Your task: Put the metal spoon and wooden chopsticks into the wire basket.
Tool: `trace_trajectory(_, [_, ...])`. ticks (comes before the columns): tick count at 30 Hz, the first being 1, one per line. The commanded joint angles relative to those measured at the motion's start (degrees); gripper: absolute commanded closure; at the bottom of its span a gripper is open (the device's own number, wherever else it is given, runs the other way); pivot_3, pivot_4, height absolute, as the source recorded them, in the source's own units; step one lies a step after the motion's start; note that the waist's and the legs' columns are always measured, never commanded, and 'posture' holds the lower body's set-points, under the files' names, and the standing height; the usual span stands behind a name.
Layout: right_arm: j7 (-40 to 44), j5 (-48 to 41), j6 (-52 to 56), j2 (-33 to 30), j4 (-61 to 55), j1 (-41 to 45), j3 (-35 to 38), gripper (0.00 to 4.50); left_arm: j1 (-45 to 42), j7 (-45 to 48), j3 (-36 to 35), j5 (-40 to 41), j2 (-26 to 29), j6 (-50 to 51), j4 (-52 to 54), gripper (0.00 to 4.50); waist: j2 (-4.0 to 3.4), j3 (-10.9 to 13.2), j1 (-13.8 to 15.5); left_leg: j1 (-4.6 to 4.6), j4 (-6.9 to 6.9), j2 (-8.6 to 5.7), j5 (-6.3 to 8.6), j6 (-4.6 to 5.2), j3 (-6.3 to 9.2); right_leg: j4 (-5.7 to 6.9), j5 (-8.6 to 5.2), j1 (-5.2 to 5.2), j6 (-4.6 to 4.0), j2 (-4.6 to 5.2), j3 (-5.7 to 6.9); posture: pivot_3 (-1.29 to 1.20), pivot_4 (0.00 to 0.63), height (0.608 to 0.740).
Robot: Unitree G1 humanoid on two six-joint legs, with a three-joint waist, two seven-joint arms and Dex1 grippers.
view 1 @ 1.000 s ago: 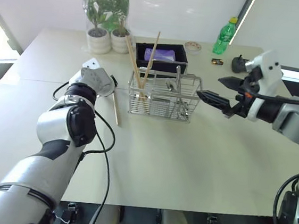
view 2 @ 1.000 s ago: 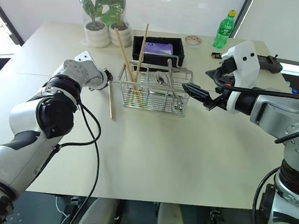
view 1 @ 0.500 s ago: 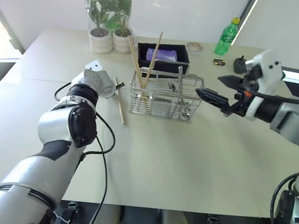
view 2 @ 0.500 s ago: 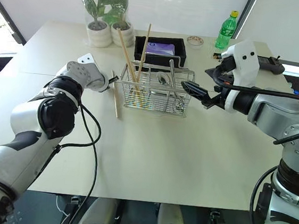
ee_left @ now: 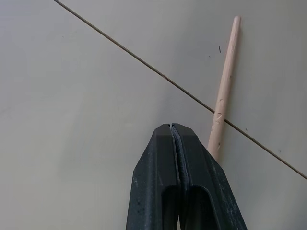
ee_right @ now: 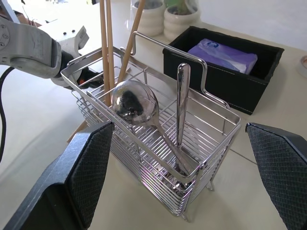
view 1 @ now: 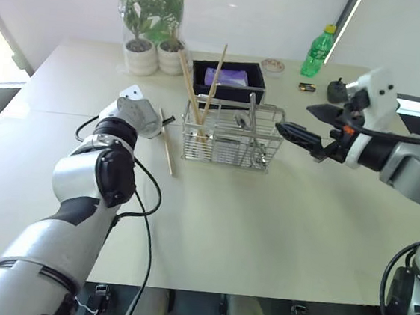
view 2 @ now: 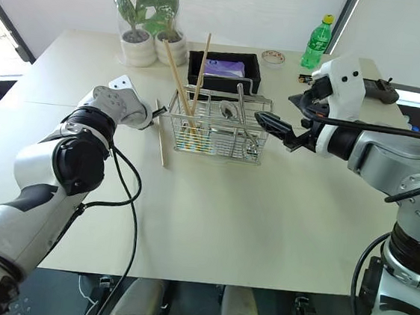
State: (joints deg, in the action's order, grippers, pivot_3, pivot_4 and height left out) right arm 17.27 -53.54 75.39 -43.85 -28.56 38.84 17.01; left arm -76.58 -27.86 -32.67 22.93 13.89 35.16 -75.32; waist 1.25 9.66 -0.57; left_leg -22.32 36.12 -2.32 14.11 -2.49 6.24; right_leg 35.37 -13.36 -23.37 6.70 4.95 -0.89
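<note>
Wire basket point(view 2: 217, 124): small, rectangular, silver grid, see-through sides, upright handle loop across the top. Stands mid-tabletop point(view 2: 213, 203), just in front of a black tray point(view 2: 223, 70) holding a purple packet point(view 2: 224, 67).

Metal spoon point(ee_right: 139, 108): shiny, round bowl up, leaning inside the basket; a second slim metal handle point(ee_right: 180, 103) stands upright beside it.

Wooden chopsticks point(view 2: 188, 80): pale tan, thin, straight. Those in the basket stand at its left end, tips fanning well above the rim. One more chopstick point(view 2: 159, 137) lies flat on the tabletop, just left of the basket.

Left gripper point(ee_left: 175, 139): jaws pressed together, empty, tip down at the tabletop just beside the loose chopstick, not pinching it.

Right gripper point(view 2: 281, 120): jaws spread wide, empty, hovering at the basket's right end.

Behind: two potted plants point(view 2: 146, 15), green bottle point(view 2: 317, 42).
</note>
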Motion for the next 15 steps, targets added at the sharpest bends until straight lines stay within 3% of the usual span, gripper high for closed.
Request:
trace_trajectory(1, [-0.11,0.35,-1.58,0.13,-0.19,1.52,0.31,0.00,-2.38,0.70,1.49,-1.29,0.72,0.96,0.40,3.93,0.00,0.00,0.00,0.00,0.00,0.00,0.00,0.00,0.00,0.00,0.00,0.00,0.00,0.00,0.00,0.00,0.150,0.716])
trace_trajectory(2, [-0.17,0.50,-1.77,0.23,-0.08,1.47,0.16,0.00,-2.88,1.13,1.78,-1.51,0.84,1.33,0.46,3.60,0.00,0.00,-0.01,0.00,0.00,0.00,0.00,0.00,0.00,0.00,0.00,0.00,0.00,0.00,0.00,0.00,0.150,0.716])
trace_trajectory(7, [0.15,0.94,-2.72,0.28,0.19,0.73,-0.14,0.00,-5.56,1.77,2.86,-2.94,2.73,2.99,0.59,1.13,0.02,0.01,-0.07,-0.02,-0.01,0.00,0.00,0.00,0.00,-0.01,0.00,-0.03,0.00,-0.01,0.00,0.00,0.150,0.716])
trace_trajectory(15, [1.01,1.71,-3.66,-0.20,1.03,0.23,-0.26,0.00,-7.73,3.32,3.97,-4.68,2.36,2.06,0.22,1.13,0.01,0.01,-0.07,-0.03,-0.02,0.00,0.00,0.00,-0.01,-0.02,0.00,-0.04,0.00,0.00,0.00,0.00,0.150,0.716])
